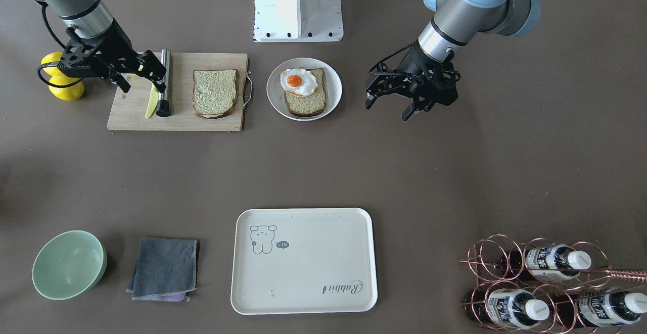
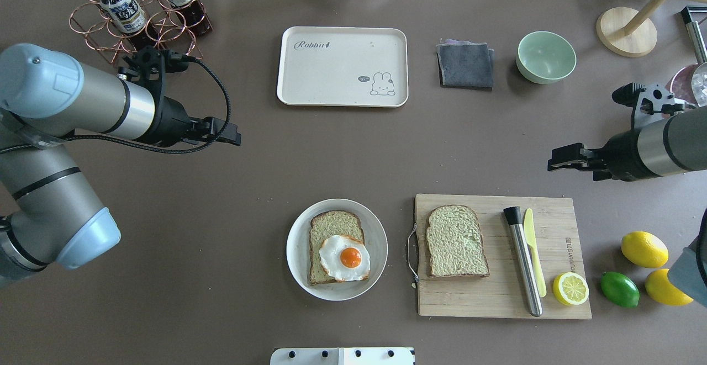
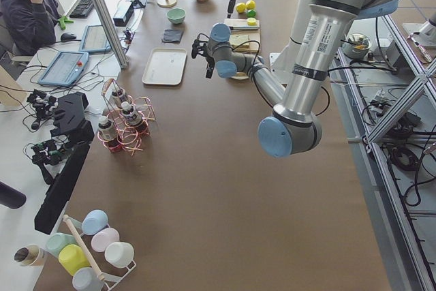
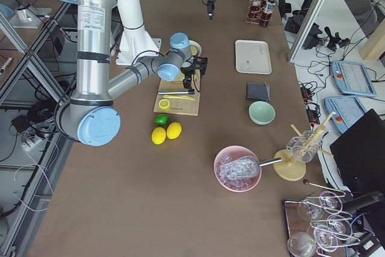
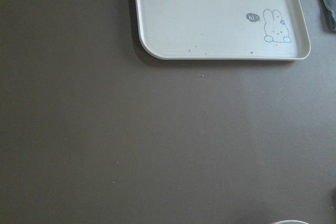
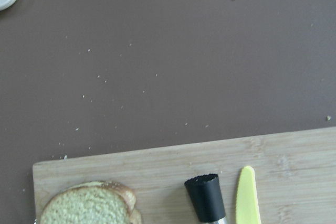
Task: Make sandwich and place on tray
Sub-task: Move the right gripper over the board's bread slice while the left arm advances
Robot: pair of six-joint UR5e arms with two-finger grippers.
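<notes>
Step in hand: assembly, half done. Lower slice (image 2: 334,222) lies on the plate (image 2: 378,231) with the egg (image 2: 345,257) on top. The loose slice (image 2: 457,241) lies flat on the board (image 2: 497,299), just right of the plate. Tray (image 2: 342,67) sits well beyond the plate.

Both slices: long axis runs robot-to-tray, domed crust toward the tray.

Left hand (image 1: 388,107) hovers left of the plate, fingers spread, holding nothing. Right hand (image 1: 143,85) — also spread — hangs right of the plate, above the board.

Next, I judge: the right hand takes the loose slice by its edges and caps the egg squarely.
</notes>
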